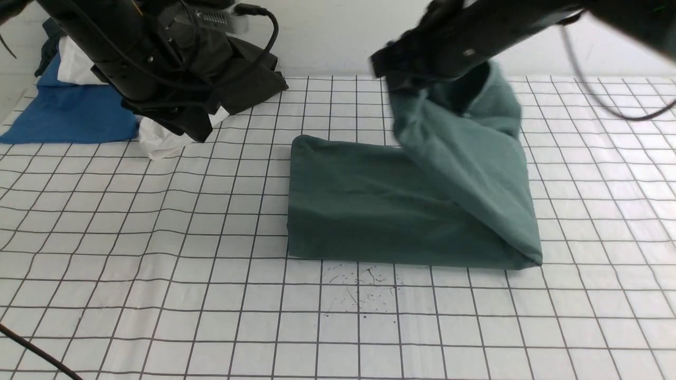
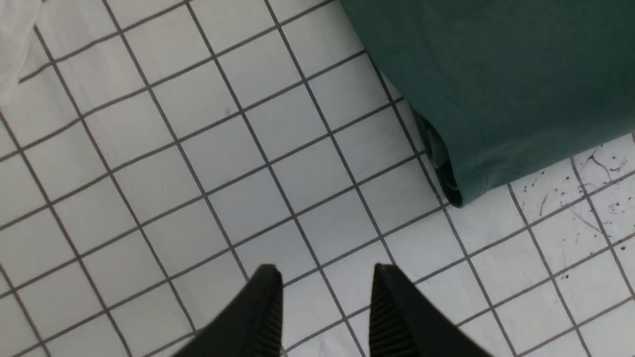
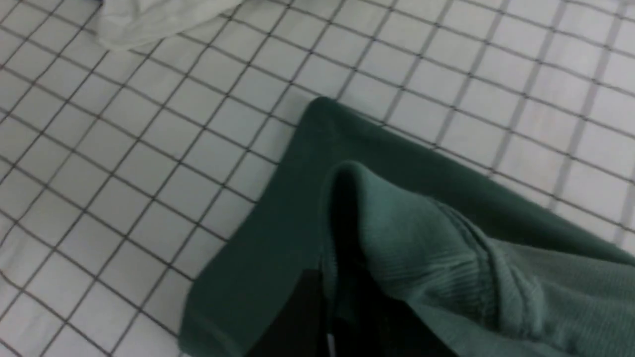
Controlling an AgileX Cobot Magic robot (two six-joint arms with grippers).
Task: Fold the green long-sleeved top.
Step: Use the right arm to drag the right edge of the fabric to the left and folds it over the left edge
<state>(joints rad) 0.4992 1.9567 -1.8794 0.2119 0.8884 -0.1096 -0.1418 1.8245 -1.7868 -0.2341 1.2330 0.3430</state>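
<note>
The right gripper [image 1: 393,68] is blurred in the front view, and its jaws vanish into the lifted fold of the green long-sleeved top [image 1: 380,211]. The right wrist view is soft too, with cloth between the jaws. The left wrist picture's edge cuts off the left gripper [image 2: 325,282]. The left arm [image 1: 116,58] hides part of the heaped clothes [image 1: 68,116].

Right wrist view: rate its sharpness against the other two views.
Right wrist view: soft and hazy, grid lines smeared, ribbing on the green top barely readable. Left wrist view: crisp, left gripper ridges sharp. Front view: table sharp, right arm blurred.
</note>
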